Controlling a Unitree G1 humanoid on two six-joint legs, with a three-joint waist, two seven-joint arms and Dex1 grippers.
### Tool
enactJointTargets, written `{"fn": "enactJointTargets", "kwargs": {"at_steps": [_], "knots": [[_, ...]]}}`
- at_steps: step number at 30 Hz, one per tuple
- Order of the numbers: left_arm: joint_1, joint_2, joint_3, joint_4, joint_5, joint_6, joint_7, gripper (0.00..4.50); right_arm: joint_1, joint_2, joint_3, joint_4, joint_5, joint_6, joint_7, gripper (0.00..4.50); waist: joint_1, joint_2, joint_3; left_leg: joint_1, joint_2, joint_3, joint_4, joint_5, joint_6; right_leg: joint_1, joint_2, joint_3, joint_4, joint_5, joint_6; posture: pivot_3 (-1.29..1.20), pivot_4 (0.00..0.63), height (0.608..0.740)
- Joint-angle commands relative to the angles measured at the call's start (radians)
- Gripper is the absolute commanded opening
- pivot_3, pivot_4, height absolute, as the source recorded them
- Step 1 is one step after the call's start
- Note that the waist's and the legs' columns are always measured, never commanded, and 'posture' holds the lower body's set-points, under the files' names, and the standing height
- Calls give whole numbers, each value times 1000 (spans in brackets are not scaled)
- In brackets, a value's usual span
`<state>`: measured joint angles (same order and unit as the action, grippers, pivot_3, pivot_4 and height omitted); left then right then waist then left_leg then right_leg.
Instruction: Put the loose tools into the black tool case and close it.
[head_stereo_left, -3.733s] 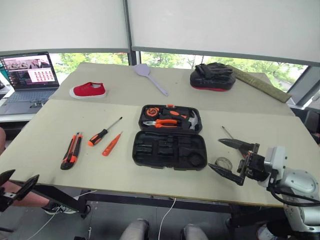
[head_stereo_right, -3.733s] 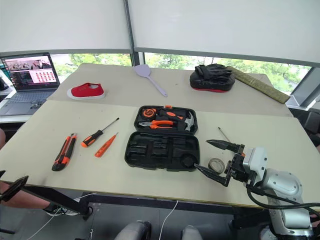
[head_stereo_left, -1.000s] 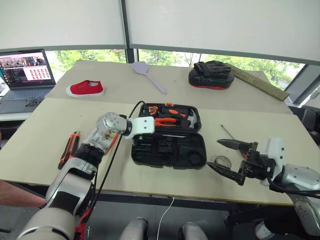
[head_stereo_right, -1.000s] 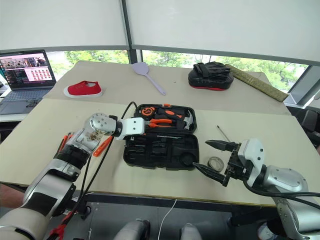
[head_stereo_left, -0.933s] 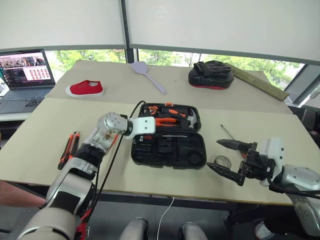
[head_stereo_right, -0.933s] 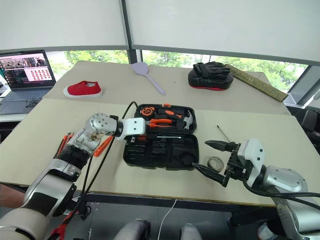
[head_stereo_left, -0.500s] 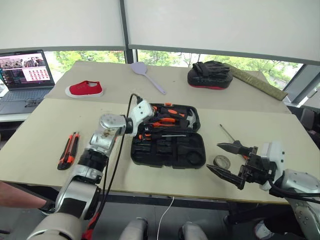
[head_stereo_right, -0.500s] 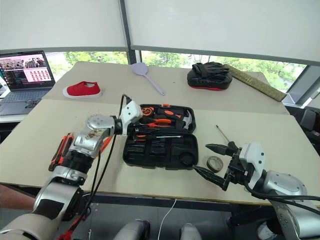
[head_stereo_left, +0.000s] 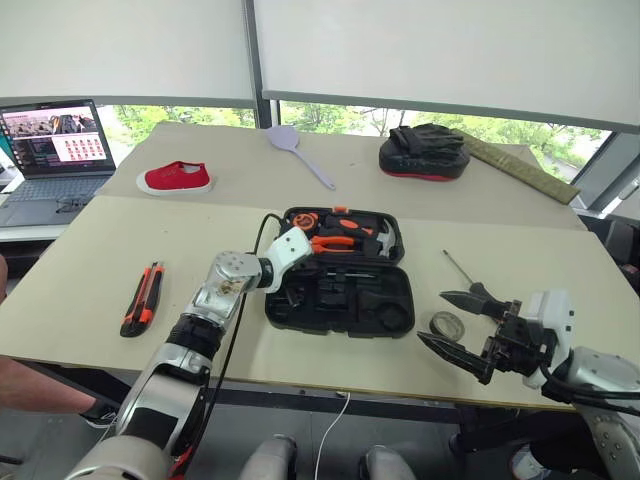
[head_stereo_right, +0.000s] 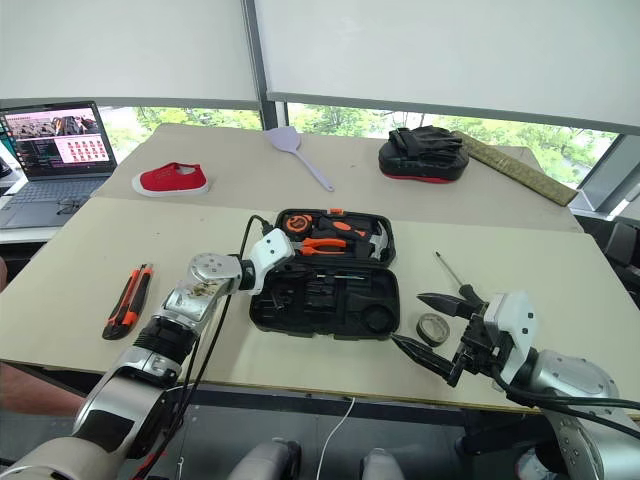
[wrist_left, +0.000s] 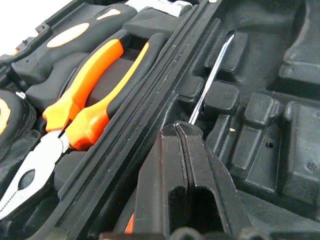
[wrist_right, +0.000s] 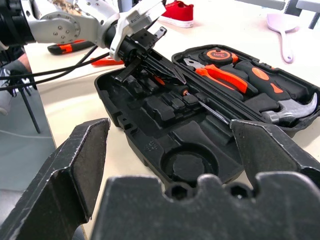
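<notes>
Pressing a slim screwdriver (wrist_left: 212, 75) into the open black tool case (head_stereo_left: 345, 300) mid-desk, the left pincer (wrist_left: 187, 172) looks clenched, right pincer (head_stereo_left: 462, 325) spread wide; a careless withdrawal might flick it out.

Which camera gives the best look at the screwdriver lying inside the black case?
The left wrist view: the screwdriver lies close up, its metal shaft running along the case's recesses. The right wrist view shows it smaller, its handle partly hidden by the left pincer. In both eye views it is merely a thin line inside the case.
</notes>
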<state>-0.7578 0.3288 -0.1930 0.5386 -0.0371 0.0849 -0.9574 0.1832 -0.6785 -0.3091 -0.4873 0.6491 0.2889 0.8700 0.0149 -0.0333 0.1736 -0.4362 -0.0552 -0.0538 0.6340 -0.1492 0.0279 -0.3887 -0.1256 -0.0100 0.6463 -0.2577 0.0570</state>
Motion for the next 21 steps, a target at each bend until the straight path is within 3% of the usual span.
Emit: {"fn": "enactJointTargets", "kwargs": {"at_steps": [1,4,10,14,16,19,21], "knots": [[28,18,129,-98,-186,-98,-127,1190,55,20,-130,2,-25,-76,-25,4500,-1,0,0,-1,0,0,0,0,0,-1,0,0,0,2,-3,0,150,740],[111,101,200,-200,-316,-66,-273,2305,146,70,-242,74,-93,-186,-44,4500,-3,0,0,-2,0,0,-1,0,0,-2,0,0,-1,2,-4,0,150,740],[342,261,259,-351,-408,-62,-432,4463,269,157,-372,233,-200,-359,-95,4500,-7,9,-5,4,0,2,-5,-1,1,1,0,4,-1,2,-5,0,150,740],[486,287,318,-419,-456,-75,-426,4463,355,200,-398,332,-235,-417,-100,4500,-3,10,-6,6,2,2,-6,-5,-7,1,-2,4,-3,-2,-2,0,150,740],[544,277,352,-454,-498,-96,-443,4463,386,209,-398,349,-246,-432,-105,4500,-2,11,-6,6,5,2,-7,-5,-8,0,-5,3,-4,-7,-7,0,150,740],[620,267,371,-546,-548,-55,-419,4463,397,150,-395,273,-238,-266,-161,4500,-6,15,-8,6,6,2,-7,-6,-8,1,-11,7,-4,-7,-7,0,150,740],[646,249,357,-610,-571,-26,-389,4463,306,68,-390,217,-165,-146,-183,4500,-17,16,-9,6,6,3,-7,-6,-8,1,-13,11,-4,-7,-7,0,150,740]]}}
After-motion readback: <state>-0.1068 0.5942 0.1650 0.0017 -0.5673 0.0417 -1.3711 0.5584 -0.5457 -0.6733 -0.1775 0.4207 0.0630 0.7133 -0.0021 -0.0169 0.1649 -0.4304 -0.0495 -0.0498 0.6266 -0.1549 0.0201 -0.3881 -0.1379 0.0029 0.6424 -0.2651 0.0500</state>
